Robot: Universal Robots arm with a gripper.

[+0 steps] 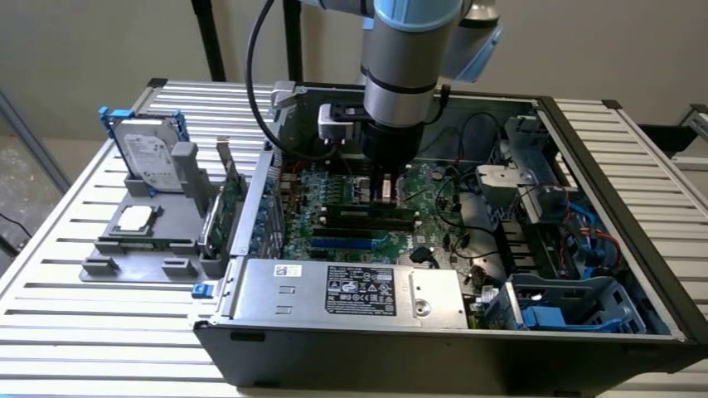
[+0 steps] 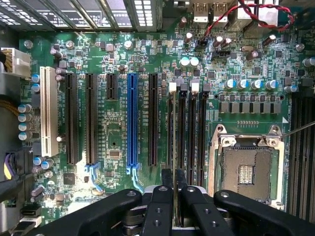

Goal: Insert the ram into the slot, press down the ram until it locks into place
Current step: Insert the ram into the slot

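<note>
Gripper (image 2: 174, 179) clenched on the ram (image 2: 175, 212) (seen edge-on), ram lined along the black slot (image 2: 171, 128) farthest from the CPU socket (image 2: 246, 172), seating depth unclear

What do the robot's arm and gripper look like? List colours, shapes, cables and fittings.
The arm is a silver-grey cylinder with a light-blue joint cap and dark ring bands, ending in a black wrist. A black cable loops down beside it. The gripper is black: jointed link bars with round pivot bolts and two narrow, flat fingers.
</note>
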